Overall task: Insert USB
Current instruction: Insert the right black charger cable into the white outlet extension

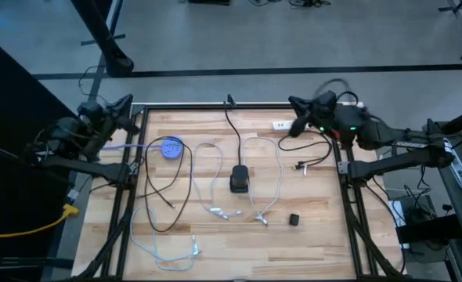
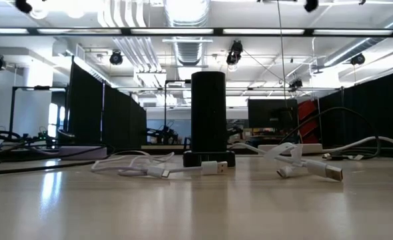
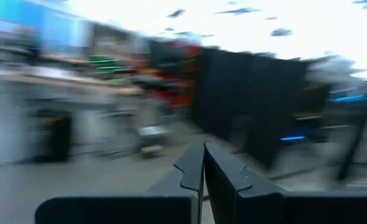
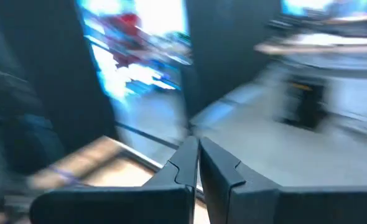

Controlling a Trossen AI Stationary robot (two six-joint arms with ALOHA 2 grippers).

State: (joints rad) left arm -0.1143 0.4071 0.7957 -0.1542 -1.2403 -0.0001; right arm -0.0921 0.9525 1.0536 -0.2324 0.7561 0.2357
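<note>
A black upright charger block [image 1: 240,179] stands at the table's middle, its black cable running to the far edge; in the low view the charger block [image 2: 208,119] stands behind white USB plugs [image 2: 214,167]. Several white cables [image 1: 215,205] and a black cable [image 1: 172,205] lie loose on the wood. My left gripper [image 1: 126,103] is shut and empty above the table's far left corner. My right gripper [image 1: 294,103] is shut and empty above the far right part. Both wrist views show shut fingers, the left [image 3: 203,163] and the right [image 4: 198,155], holding nothing.
A blue round thing [image 1: 171,147] lies at the far left. A small black block [image 1: 294,220] lies right of the middle, a black cable with a white plug [image 1: 313,160] at the right, a white power strip near the far edge. Black frame rails border the table.
</note>
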